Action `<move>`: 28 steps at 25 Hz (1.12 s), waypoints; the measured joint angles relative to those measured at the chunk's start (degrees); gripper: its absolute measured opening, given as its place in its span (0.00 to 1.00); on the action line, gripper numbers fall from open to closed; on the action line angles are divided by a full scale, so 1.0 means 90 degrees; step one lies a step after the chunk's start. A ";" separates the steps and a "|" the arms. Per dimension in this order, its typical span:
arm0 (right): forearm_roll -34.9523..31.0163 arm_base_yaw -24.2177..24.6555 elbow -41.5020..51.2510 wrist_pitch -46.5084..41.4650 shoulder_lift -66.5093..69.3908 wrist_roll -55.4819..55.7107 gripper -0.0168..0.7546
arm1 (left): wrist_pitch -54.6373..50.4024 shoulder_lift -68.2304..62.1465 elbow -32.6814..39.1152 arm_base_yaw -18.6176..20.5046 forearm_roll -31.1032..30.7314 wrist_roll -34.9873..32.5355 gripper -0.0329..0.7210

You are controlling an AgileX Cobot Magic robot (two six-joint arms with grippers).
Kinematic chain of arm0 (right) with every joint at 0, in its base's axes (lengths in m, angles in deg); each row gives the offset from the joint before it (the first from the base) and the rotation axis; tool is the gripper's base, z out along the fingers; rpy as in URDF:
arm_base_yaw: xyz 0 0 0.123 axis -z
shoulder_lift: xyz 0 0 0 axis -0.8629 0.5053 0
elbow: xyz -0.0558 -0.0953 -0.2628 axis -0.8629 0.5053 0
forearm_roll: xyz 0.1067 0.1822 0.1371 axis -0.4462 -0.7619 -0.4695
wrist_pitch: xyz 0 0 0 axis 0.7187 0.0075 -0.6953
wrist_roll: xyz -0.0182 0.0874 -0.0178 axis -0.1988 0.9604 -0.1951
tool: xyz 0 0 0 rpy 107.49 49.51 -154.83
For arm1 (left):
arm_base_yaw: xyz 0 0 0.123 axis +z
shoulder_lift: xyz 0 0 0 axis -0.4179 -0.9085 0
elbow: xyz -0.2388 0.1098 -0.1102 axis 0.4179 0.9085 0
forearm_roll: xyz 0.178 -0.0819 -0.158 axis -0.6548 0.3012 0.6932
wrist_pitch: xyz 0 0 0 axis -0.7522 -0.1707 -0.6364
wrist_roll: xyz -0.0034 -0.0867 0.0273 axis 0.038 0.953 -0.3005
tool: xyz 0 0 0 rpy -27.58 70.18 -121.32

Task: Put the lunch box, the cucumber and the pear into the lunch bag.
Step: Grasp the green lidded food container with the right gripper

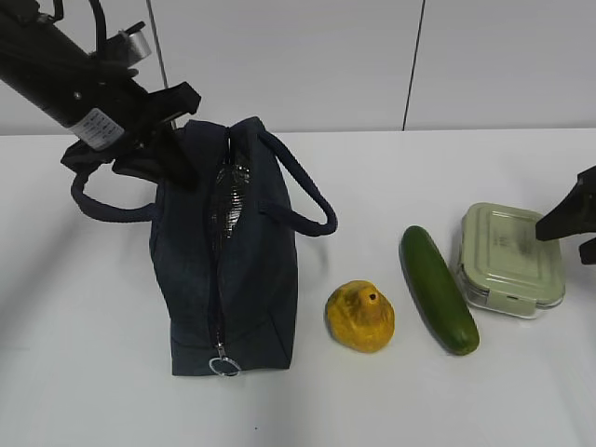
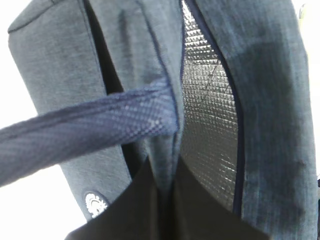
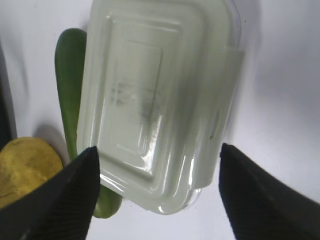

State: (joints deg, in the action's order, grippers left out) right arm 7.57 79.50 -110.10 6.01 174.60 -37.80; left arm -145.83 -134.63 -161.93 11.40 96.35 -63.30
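Observation:
The navy lunch bag point(image 1: 233, 261) stands on the table at left, its zipper open and silver lining point(image 1: 230, 200) showing. My left gripper point(image 1: 172, 154) is shut on the left edge of the bag's opening. In the left wrist view the gripper point(image 2: 167, 172) pinches that fabric beside the lining point(image 2: 207, 115). The pear point(image 1: 360, 317), the cucumber point(image 1: 438, 289) and the lunch box point(image 1: 509, 258) lie to the right of the bag. My right gripper point(image 3: 157, 165) is open over the lunch box point(image 3: 155, 90), one finger over the lid's right edge and the other out past it, not touching it.
One bag handle point(image 1: 102, 200) loops out under the left arm and crosses the left wrist view point(image 2: 90, 132). The other handle point(image 1: 303, 191) hangs toward the pear. The zipper's ring pull point(image 1: 223, 365) lies at the bag's near end. The white table point(image 1: 93, 372) is bare in front.

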 joint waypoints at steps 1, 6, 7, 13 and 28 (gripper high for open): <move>-0.0014 0.0000 -0.0013 0.0013 0.0000 0.0000 0.73 | 0.0000 0.0000 0.0000 0.0000 0.0000 0.0000 0.05; -0.0024 0.0000 -0.0024 0.0054 0.0011 -0.0010 0.73 | -0.0008 0.0000 0.0000 0.0000 0.0000 0.0000 0.05; -0.0024 0.0000 -0.0024 0.0087 0.0010 -0.0010 0.73 | -0.0008 0.0000 0.0000 0.0000 0.0000 0.0000 0.05; 0.0054 0.0000 -0.0024 0.0307 0.0036 0.0002 0.75 | -0.0033 0.0000 0.0000 0.0000 0.0000 0.0000 0.05; -0.0419 0.0000 -0.0342 0.0046 0.1228 -0.0027 0.86 | -0.0065 0.0000 0.0000 0.0000 0.0000 0.0000 0.05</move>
State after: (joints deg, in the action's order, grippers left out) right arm 3.80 79.50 -113.18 6.42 185.65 -38.04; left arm -146.42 -134.63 -161.93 11.40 96.35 -63.30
